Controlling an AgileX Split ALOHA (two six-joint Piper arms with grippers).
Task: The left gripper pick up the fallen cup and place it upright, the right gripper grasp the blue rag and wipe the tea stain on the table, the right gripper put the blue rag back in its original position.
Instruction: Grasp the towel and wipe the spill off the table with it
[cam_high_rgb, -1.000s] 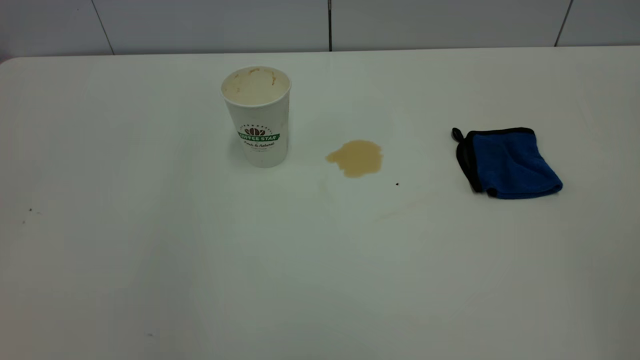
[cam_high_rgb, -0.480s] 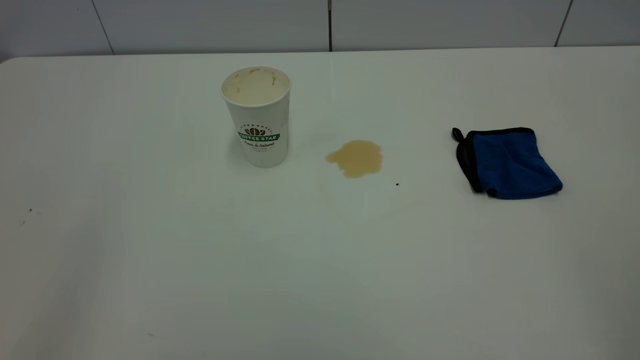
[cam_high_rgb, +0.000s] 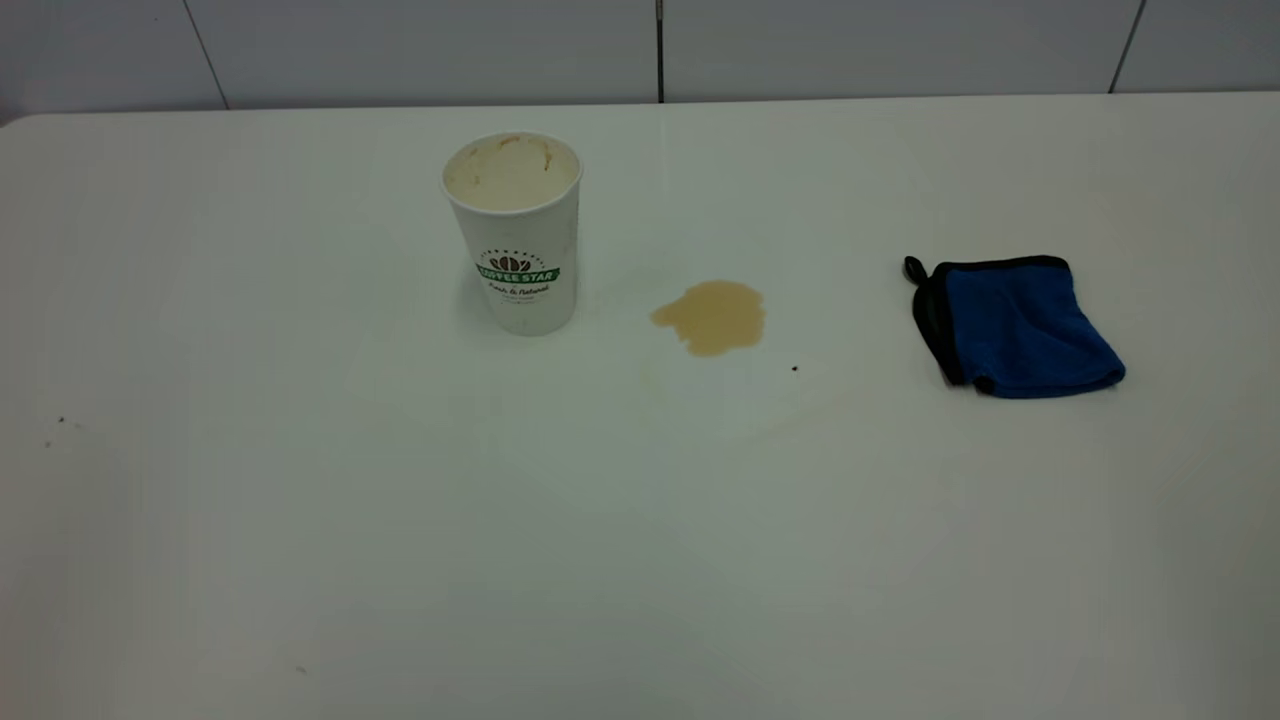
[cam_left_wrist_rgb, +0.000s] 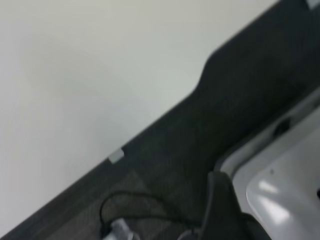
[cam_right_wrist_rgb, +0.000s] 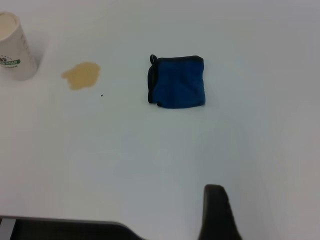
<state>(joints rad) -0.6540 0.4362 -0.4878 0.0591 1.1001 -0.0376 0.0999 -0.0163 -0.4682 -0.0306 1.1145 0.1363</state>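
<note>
The cup (cam_high_rgb: 518, 235) stands upright on the white table (cam_high_rgb: 300, 520), back left of centre, its stained inside showing; it also appears in the right wrist view (cam_right_wrist_rgb: 15, 47). The tea stain (cam_high_rgb: 712, 315) lies as a light-brown puddle just right of the cup. The blue rag (cam_high_rgb: 1015, 325) lies folded flat at the right, untouched, and sits well ahead of my right gripper (cam_right_wrist_rgb: 216, 210), which hangs back over the table's near side. My left gripper (cam_left_wrist_rgb: 220, 200) is off the table past its edge, over dark floor. Neither gripper shows in the exterior view.
A tiny black speck (cam_high_rgb: 794, 368) sits between stain and rag. In the left wrist view the table's edge (cam_left_wrist_rgb: 150, 127) runs diagonally, with dark floor, a cable (cam_left_wrist_rgb: 130, 210) and a grey-white moulded part (cam_left_wrist_rgb: 285, 190) beyond it. A tiled wall (cam_high_rgb: 660, 45) backs the table.
</note>
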